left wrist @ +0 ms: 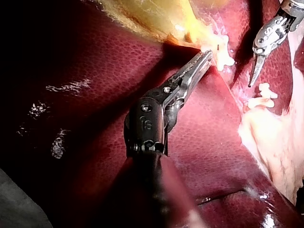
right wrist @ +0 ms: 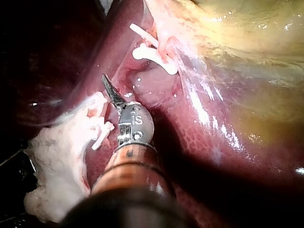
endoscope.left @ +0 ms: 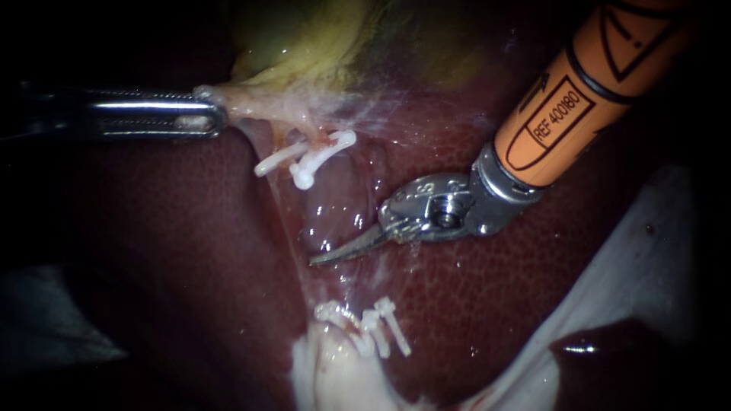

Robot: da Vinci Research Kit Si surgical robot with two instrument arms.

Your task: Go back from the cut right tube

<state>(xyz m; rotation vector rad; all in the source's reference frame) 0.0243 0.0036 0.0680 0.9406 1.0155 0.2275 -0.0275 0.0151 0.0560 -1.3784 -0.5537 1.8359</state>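
Note:
My right instrument (endoscope.left: 324, 257), on an orange shaft from the upper right, has thin curved blades lying shut and holding nothing. The blades hang over the liver (endoscope.left: 190, 251) in the gap between two groups of white clips. The upper clips (endoscope.left: 308, 158) sit on a tube stump under the gallbladder (endoscope.left: 304, 46). The lower clips (endoscope.left: 375, 326) sit on the stump by pale fat. My left instrument (endoscope.left: 209, 116) is shut on the gallbladder's pale neck and holds it leftward. In the right wrist view the blades (right wrist: 110, 88) lie between the upper clips (right wrist: 153, 55) and the lower clips (right wrist: 98, 124).
A thin sheet of tissue (endoscope.left: 278, 221) runs down the left side of the gap between the clip groups. Pale fatty tissue (endoscope.left: 335, 377) lies below the lower clips. Pale fatty tissue also lies at the lower right, beside the liver's edge.

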